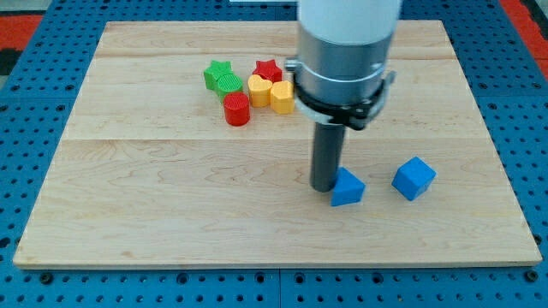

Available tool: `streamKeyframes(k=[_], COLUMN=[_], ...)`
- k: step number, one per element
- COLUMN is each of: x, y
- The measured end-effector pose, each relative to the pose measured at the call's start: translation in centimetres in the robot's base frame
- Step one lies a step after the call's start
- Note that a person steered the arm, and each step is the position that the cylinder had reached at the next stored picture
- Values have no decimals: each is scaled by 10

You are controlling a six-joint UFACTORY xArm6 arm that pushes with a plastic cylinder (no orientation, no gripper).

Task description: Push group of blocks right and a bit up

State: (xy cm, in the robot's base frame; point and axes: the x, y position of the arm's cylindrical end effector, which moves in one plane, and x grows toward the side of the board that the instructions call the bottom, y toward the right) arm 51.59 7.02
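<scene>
A cluster of blocks sits at the upper middle of the wooden board (171, 188): a green star (217, 73), a green half-round block (228, 83), a red cylinder (237, 109), a red star (268, 69), a yellow heart (259, 90) and a yellow hexagon (282, 97). They touch or nearly touch one another. My tip (324, 186) is below and to the right of the cluster, right against the left side of a blue triangular block (347, 188). A blue cube (414, 178) lies further right, apart from it.
The arm's wide grey body (345, 51) hangs over the board's upper middle and hides the area right of the yellow hexagon. A blue pegboard (34, 282) surrounds the board.
</scene>
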Motion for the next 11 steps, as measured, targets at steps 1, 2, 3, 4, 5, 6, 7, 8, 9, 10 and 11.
streamKeyframes(k=[1, 2, 3, 4, 5, 6, 7, 8, 9, 10, 11], x=[0, 0, -4, -10, -16, -29, -65, -82, -86, -86, -86], y=[37, 63, 56, 41, 1, -39, -51, -83, -124, -145, -145])
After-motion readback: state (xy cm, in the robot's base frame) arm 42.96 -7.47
